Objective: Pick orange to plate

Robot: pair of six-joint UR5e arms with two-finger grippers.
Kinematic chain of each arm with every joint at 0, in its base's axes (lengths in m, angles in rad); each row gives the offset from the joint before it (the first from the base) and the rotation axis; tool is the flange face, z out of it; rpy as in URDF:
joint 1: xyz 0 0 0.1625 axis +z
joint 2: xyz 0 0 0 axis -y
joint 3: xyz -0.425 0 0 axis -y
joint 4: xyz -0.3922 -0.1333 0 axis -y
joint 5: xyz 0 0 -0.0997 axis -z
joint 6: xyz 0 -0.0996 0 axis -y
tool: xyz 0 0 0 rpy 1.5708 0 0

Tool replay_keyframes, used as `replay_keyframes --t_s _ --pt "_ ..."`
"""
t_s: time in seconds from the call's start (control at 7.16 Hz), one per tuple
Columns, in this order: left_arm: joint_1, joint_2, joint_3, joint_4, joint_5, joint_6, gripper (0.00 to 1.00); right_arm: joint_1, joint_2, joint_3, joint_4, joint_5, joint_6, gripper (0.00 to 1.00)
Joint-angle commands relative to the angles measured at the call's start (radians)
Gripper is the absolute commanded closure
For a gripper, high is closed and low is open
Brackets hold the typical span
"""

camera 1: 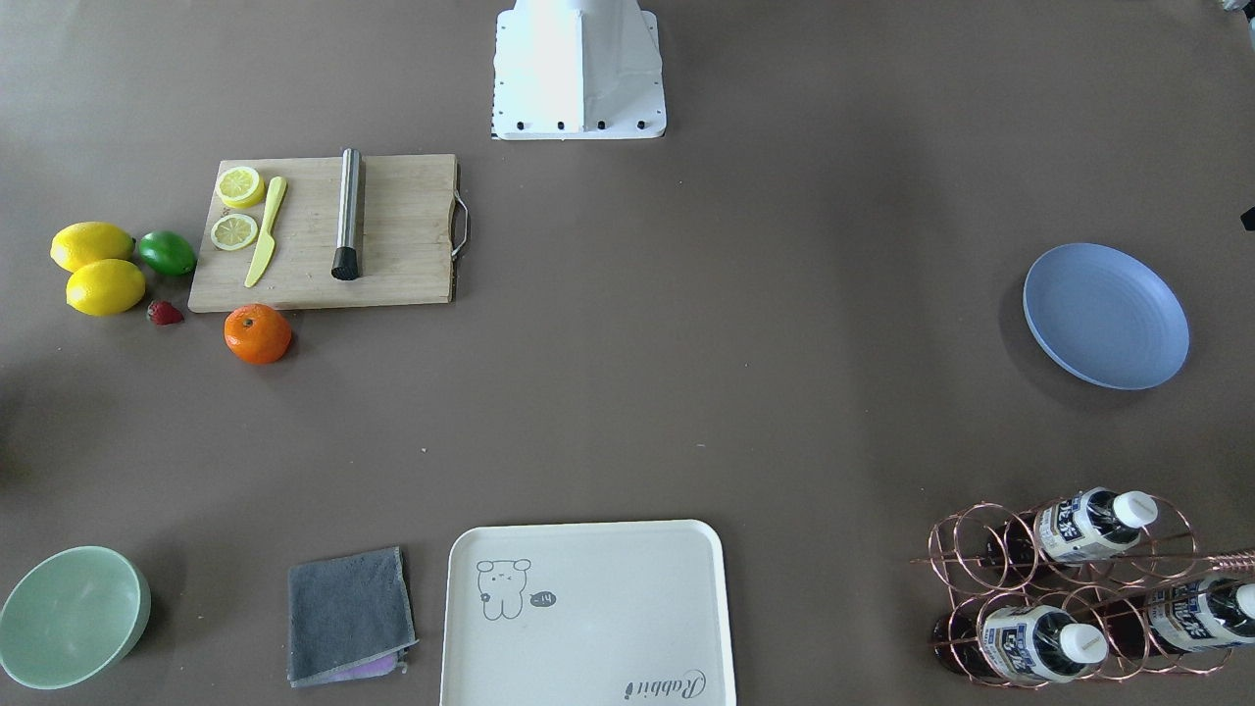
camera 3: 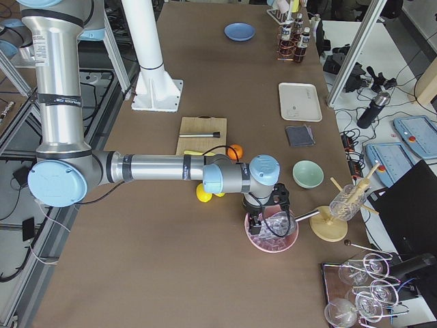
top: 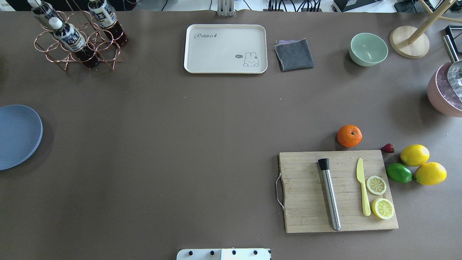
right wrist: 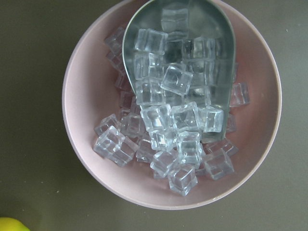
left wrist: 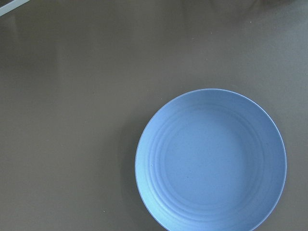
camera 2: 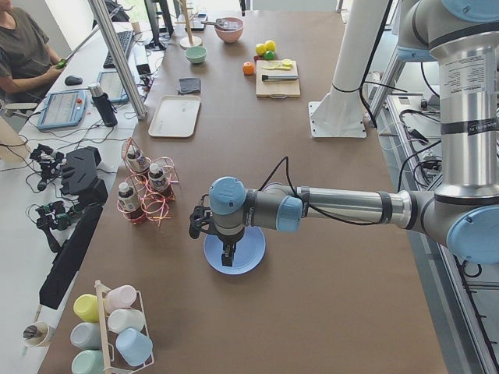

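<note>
Item 1, orange [camera 1: 258,334]: you find it on the brown desk [camera 1: 686,392], just beside the long edge of the wooden cutting board [camera 1: 402,226] that faces away from the robot's base. A small strawberry [camera 1: 165,313] lies near it, and both claws are well apart from it.

Item 2, plate [camera 1: 1105,316]: you see it at the robot's left end of the desk, well apart from the orange.

Item 3, left claw [camera 2: 226,253]: it hangs over the plate, pointing down. It shows only in the side view, and it is wide open and has hold of nothing.

Item 4, right claw [camera 3: 263,220]: it hangs over a pink bowl [right wrist: 86,159] of ice cubes with a metal scoop [right wrist: 202,29] lying in it, at the robot's right end. It too is wide open and has hold of nothing.

Item 5, on the board: a steel muddler [top: 330,198], a yellow knife [top: 362,187] and two lemon slices [top: 376,185]. Beside the board lie two lemons [top: 414,155] and a lime [top: 399,173].

Item 6, far edge: a cream tray [top: 216,50], a grey cloth [top: 294,54], a mint bowl [top: 368,48] and a copper wire rack [top: 68,54] with bottles
</note>
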Motion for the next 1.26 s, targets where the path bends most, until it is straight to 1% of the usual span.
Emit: replay_keyframes --t_s 0.0,0.7,1.12 --pt "0.001 -0.001 -0.006 0.0 0.0 -0.024 0.02 0.0 0.0 0.001 0.0 0.002 0.0 0.0" --pt "0.002 0.003 0.005 -0.008 0.006 -0.024 0.02 -0.007 0.0 -0.007 0.002 0.005 0.0 0.0" --pt "0.004 0.002 -0.006 -0.01 -0.003 -0.026 0.03 -0.007 0.0 -0.008 0.0 0.005 0.002 0.0"
